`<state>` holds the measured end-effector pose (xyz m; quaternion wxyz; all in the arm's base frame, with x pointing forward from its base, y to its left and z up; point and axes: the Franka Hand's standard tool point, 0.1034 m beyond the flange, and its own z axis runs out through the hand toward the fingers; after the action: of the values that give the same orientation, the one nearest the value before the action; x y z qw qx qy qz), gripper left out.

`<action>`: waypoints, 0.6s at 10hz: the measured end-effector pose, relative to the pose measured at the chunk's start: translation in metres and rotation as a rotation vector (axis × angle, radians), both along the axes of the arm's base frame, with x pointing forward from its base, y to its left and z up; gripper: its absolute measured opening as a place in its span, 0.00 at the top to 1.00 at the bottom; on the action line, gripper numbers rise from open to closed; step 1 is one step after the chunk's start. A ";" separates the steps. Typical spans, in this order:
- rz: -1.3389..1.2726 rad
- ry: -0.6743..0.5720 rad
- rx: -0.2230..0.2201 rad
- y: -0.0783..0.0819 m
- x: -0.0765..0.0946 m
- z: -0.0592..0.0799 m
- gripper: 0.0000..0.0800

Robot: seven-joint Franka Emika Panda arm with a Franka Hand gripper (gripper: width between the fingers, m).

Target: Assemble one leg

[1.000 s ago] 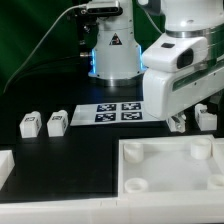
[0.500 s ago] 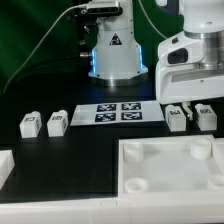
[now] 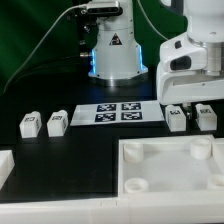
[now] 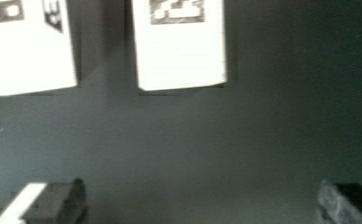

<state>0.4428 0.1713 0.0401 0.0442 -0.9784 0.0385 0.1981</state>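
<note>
Several small white legs with black-and-white tags lie on the black table. Two are at the exterior view's left [image 3: 29, 124] [image 3: 57, 122]. Two more are at its right [image 3: 177, 117] [image 3: 205, 117], just behind the large white panel [image 3: 170, 160]. My gripper [image 3: 190, 101] hangs above the right pair, apart from them. In the wrist view the two legs [image 4: 27, 50] [image 4: 178, 45] lie side by side on the table. My gripper [image 4: 199, 205] is open there, with its fingertips [image 4: 45, 200] wide apart and nothing between them.
The marker board [image 3: 120, 112] lies in the middle, in front of the robot base [image 3: 112, 50]. Another white part [image 3: 5, 165] sits at the exterior view's lower left edge. The panel has round corner sockets [image 3: 134, 152].
The arm has pulled back toward the exterior view's upper right, uncovering the two right legs. Over the last half second it has moved only slightly.
</note>
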 end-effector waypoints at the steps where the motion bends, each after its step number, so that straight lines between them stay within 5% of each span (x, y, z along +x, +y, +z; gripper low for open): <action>1: 0.008 0.084 -0.002 0.001 -0.002 -0.002 0.19; 6: 0.059 0.491 -0.001 -0.001 -0.011 -0.008 0.19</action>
<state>0.4322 0.1707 0.0319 0.0274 -0.9016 0.0195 0.4312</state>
